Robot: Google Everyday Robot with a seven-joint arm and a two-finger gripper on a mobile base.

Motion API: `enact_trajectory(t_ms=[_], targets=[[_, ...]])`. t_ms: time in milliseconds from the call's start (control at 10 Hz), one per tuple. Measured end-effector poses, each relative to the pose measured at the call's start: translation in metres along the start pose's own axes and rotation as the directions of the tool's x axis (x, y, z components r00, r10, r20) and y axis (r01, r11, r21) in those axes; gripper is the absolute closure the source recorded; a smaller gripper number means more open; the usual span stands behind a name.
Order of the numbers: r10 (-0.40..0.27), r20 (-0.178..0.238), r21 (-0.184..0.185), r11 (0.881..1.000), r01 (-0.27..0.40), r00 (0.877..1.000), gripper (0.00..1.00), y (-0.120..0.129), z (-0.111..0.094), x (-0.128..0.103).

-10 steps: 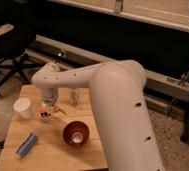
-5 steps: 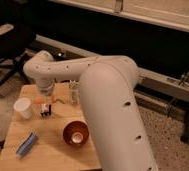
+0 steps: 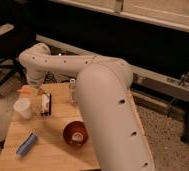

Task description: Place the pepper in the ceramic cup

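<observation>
The pepper (image 3: 25,91), slim and orange, hangs level just above and behind the ceramic cup (image 3: 23,107), a small plain white cup near the table's left edge. My gripper (image 3: 33,90) reaches down from the white arm's wrist (image 3: 34,65) at the back left and is shut on the pepper's right end. The pepper is off the table and outside the cup.
A dark-and-white packet (image 3: 46,104) stands right of the cup. A reddish-brown bowl (image 3: 75,133) sits mid-table, and a blue-and-white cylinder (image 3: 26,144) lies front left. A clear glass (image 3: 72,89) stands at the back. The wooden table (image 3: 53,152) has an office chair to its left.
The arm has swung left and its wrist has risen. The pepper now shows at the gripper's tip above the cup instead of low beside the packet.
</observation>
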Motion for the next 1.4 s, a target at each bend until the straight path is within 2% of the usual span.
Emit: enact_trajectory(t_ms=[100,200,300,400,500,800,1000,1400], targets=[[0.047,0.084,-0.012,0.999,-0.047,0.995,0.76,0.002,0.001,-0.015],[0.078,0.148,-0.027,0.997,-0.075,0.986,0.76,0.006,0.004,-0.026],[0.105,0.211,-0.048,0.994,-0.096,0.972,0.76,0.012,0.008,-0.038],[0.132,0.280,-0.075,0.990,-0.116,0.951,0.76,0.021,0.012,-0.049],[0.149,0.327,-0.091,0.988,-0.126,0.933,0.76,0.028,0.016,-0.055],[0.155,0.423,-0.108,0.987,-0.120,0.893,0.76,0.046,0.024,-0.063],[0.130,0.484,-0.087,0.991,-0.100,0.865,0.76,0.052,0.028,-0.066],[0.094,0.553,-0.037,0.995,-0.089,0.828,0.76,0.047,0.035,-0.073]])
